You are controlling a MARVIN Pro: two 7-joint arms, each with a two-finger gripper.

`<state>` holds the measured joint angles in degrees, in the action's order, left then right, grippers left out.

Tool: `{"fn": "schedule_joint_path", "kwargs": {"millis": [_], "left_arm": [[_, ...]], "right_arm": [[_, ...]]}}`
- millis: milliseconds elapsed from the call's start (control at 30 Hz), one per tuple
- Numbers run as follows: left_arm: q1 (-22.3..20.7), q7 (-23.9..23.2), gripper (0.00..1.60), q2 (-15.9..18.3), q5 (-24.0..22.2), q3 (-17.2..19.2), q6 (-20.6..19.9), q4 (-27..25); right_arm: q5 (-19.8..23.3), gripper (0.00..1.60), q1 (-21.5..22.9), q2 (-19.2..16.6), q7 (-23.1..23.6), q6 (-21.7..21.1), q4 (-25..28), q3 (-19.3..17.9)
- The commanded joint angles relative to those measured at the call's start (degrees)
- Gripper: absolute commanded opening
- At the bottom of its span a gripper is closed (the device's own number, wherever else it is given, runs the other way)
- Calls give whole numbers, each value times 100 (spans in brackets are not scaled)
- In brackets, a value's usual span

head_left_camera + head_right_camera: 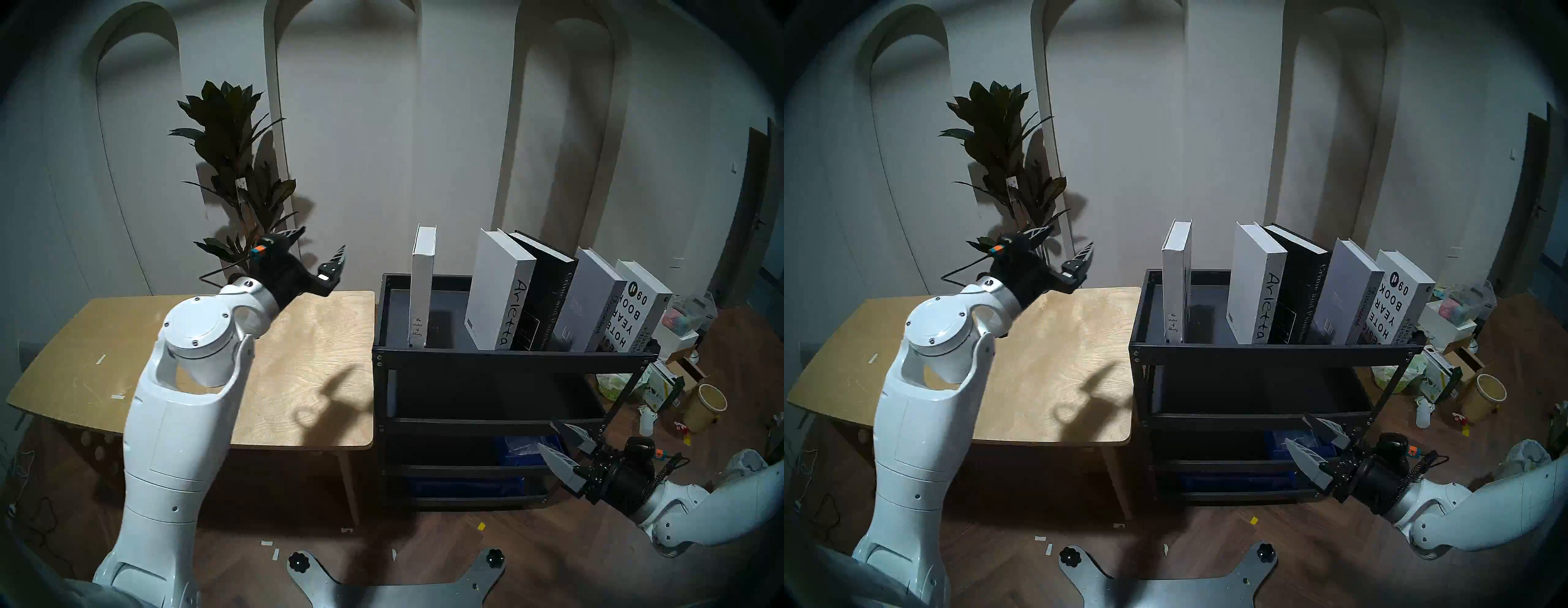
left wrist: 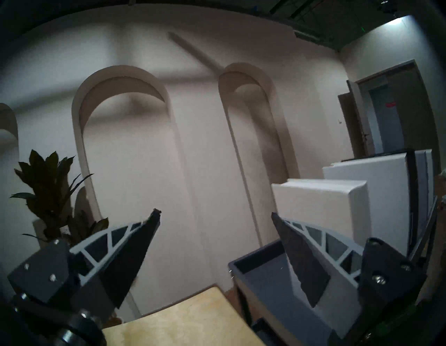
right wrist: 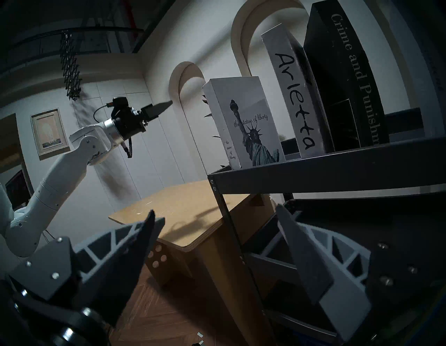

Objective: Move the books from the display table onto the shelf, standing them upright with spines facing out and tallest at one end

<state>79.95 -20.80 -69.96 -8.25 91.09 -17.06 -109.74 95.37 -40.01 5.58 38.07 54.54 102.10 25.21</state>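
Books: all five stand on the top tray of my shelf, spines toward me; none lie on the display table.
Statue of Liberty book: pale grey, upright and alone near the tray's left edge; spine reads "the statue of liberty", the same words over the statue picture on its cover.
Arietta: white, handwritten black title, tilted right, well apart from the Liberty book.
Crime and Punishment: black, pale serif title, leaning against Arietta.
Discontent: grey, small script on the spine, leaning the same way.
Yearbook: white, at the tray's right end; bold black "HOTE", "YEAR", "BOOK", "09" readable.
My left gripper: fingers spread wide, holding nothing, above the table's far right corner.
My right gripper: fingers spread wide, holding nothing, low beside the shelf's front right post.
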Motion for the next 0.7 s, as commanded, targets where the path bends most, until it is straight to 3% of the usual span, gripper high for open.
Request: {"fn": "schedule_joint_path", "kwargs": {"millis": [0,133,367,667], "left_arm": [[172,-317,160,512,-399,854,295,57],[341,-567,160,578,-708,1299,423,150],[630,-887,160,535,-1057,1639,534,148],[1383,-1358,160,280,-1571,2111,636,-72]], "right_arm": [[-3,160,24,15,-10,46,46,-31],[-101,160,193,125,-148,46,345,-202],[-277,160,420,611,-489,46,448,-427],[-509,160,683,1196,-1202,-180,495,-708]]}}
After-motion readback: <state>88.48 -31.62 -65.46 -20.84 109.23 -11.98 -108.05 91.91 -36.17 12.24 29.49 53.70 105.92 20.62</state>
